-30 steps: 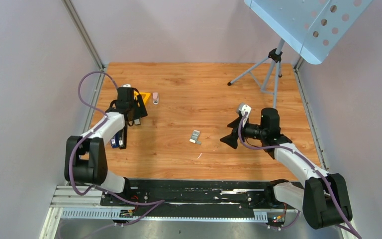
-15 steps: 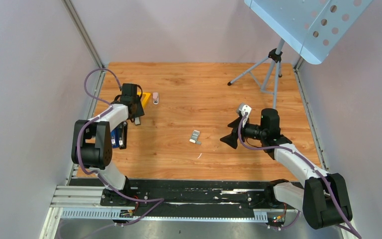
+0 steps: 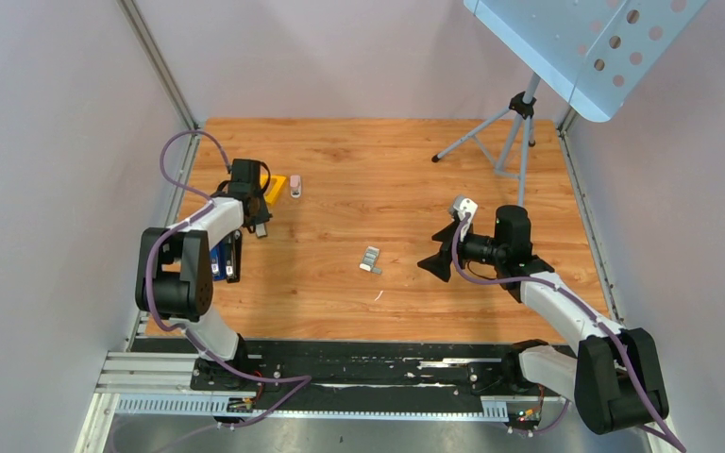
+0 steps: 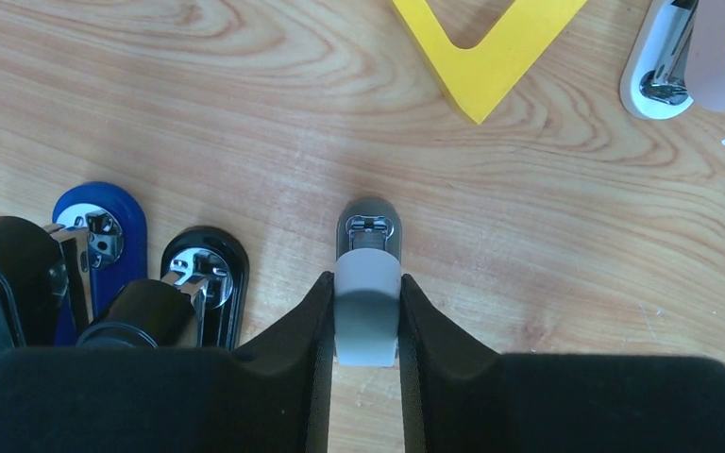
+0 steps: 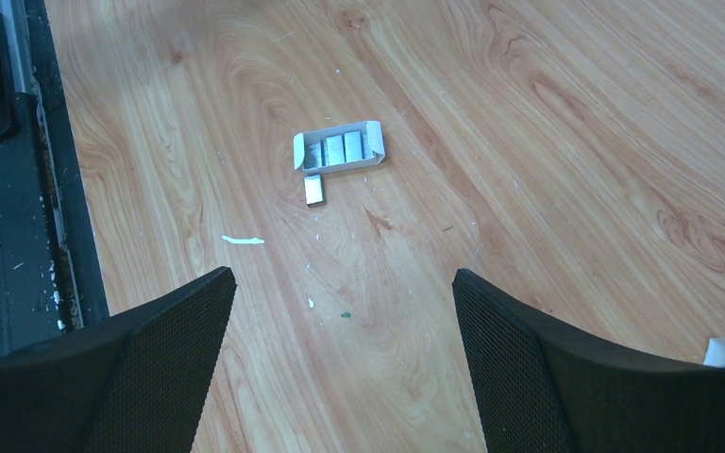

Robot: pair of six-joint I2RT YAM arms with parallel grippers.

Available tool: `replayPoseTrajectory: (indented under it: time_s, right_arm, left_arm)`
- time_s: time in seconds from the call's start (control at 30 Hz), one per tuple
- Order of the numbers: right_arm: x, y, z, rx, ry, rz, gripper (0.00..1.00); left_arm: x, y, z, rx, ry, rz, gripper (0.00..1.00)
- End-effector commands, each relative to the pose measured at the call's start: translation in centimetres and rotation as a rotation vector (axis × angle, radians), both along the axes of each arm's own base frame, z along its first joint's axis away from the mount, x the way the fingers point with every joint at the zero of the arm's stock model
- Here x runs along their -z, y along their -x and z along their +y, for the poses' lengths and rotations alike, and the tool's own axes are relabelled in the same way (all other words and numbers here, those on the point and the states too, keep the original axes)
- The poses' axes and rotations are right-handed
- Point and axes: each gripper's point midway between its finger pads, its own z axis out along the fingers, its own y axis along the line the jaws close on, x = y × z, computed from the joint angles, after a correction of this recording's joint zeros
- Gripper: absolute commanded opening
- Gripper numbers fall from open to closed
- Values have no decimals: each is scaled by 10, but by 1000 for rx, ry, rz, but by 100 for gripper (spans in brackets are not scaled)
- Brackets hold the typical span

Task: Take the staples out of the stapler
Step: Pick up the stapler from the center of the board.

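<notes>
Left wrist view: the grey stapler is seen resting on the wooden worktop. Its rear part is clamped between the fingers of the left tool, which press against both of its sides. Its metal nose is left uncovered ahead of the fingertips. Near it, toward the left edge of that view, a black stapler and a blue stapler are laid side by side, partly hidden by the tool body. A yellow angled piece is seen at the top edge and a pink-and-white stapler in the top right corner, both well apart from the grey one. In the right wrist view the right tool is held wide open above the worktop, with nothing between its fingers. A small open box of staples lies ahead of it, a loose strip of staples just beside the box.
</notes>
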Motion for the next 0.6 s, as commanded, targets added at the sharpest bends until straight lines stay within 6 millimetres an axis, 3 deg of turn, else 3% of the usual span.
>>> replayPoseTrajectory:
  time_s: [0.0,0.07,0.3,0.57]
  right_arm:
    - [2,0,-1,8,-12,16,89]
    - [2,0,-1,6,-14,16,89]
    - [-1,5,3,-29,-32,18,90]
    - [-5,12,7,-77,-54,21,91]
  left_arm:
    - [-14,6,0,3,21,-36,5]
    - [-19,9,-5,22,41,-46,1]
    - [-40,27,-32,147,156,-111,0]
    - [-76,48,-90,398,394,-294,0]
